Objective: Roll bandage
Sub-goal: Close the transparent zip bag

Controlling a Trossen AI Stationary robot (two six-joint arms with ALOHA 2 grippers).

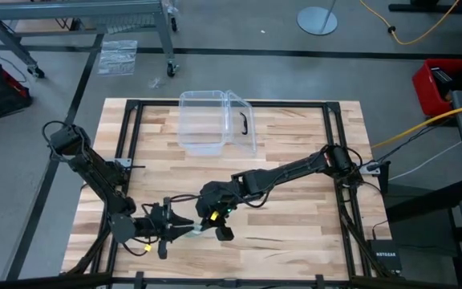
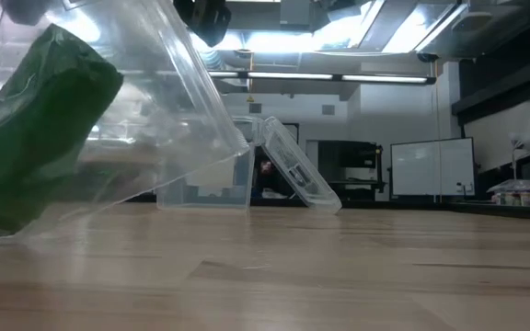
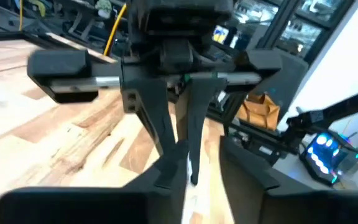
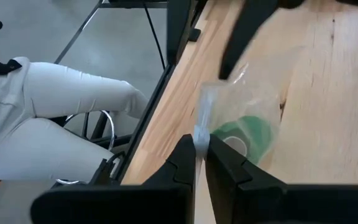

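**Cloth, clear film and pale wood**

The bandage is a matt green cloth roll, soft-looking and without sheen. Around it lies a thin clear plastic wrapper, glossy and crinkled, catching white glints. The bench is pale planked wood, smooth with a low satin finish, framed in black metal. The clear box is hard, shiny transparent plastic. The right hand has matt black fingers, probably plastic, though the blur leaves that unsure.

Bare table lies open from 3 to 5 o'clock. The clear box blocks 12 o'clock. Both hands crowd 7 to 8 o'clock.
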